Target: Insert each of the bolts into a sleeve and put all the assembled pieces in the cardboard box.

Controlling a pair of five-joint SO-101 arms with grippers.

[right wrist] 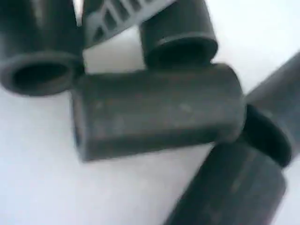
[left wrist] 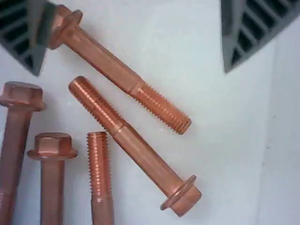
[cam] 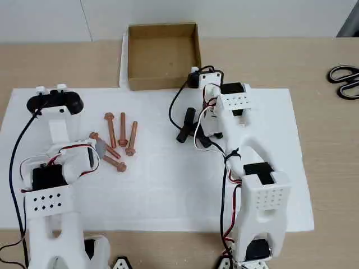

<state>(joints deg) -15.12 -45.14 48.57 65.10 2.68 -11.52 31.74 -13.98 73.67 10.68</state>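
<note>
Several copper bolts lie loose on the white sheet. My left gripper hangs low over them, open. Its grey fingertips stand on either side of one bolt without touching it. A second bolt lies just beside it, and others lie further off. Black sleeves lie in a heap near the sheet's middle, with my right gripper right over them. Close under it lies one sleeve on its side, with others crowded around it. The cardboard box stands open at the back.
Black-handled scissors lie on the wooden table at the far right edge. The white sheet has free room in its middle and front, between the two arm bases.
</note>
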